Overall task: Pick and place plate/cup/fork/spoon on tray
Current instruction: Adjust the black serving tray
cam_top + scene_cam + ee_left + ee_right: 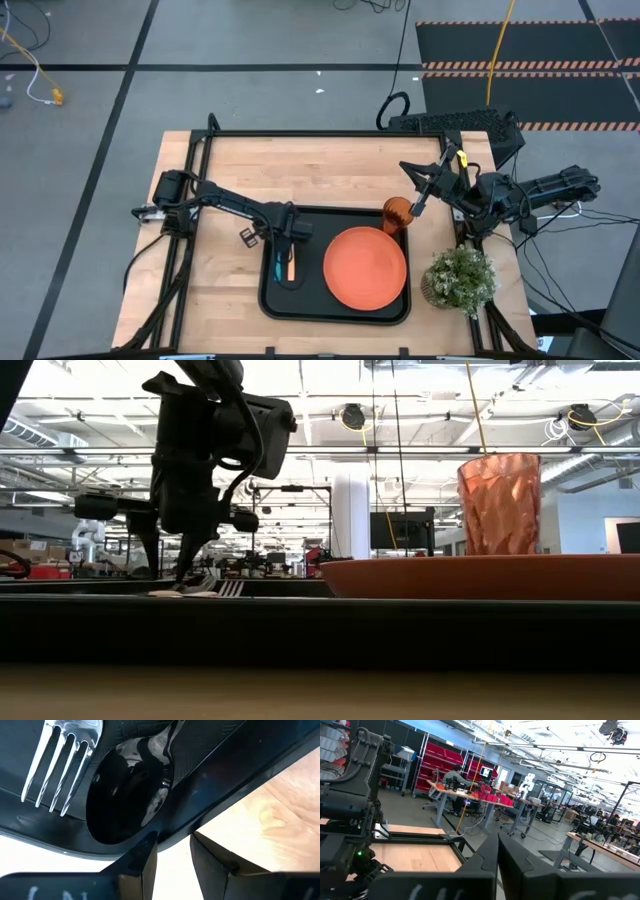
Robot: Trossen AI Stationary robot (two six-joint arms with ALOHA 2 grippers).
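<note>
The black tray (300,305) lies on the wooden table. The orange plate (365,268) rests flat on its right half. The ribbed orange cup (397,213) stands upright at the tray's far right corner, behind the plate in the low view (500,503). The fork (60,765) and the blue-handled spoon (130,795) lie side by side on the tray's left part (285,268). My left gripper (173,857) hangs over them, pointing down, narrowly open and empty. My right gripper (498,850) is shut and empty, raised just right of the cup (415,195).
A small potted plant (460,278) stands on the table close to the tray's right rim. A dark frame (330,135) runs along the table's far edge. Bare wood lies left of the tray (215,280) and beyond it (320,170).
</note>
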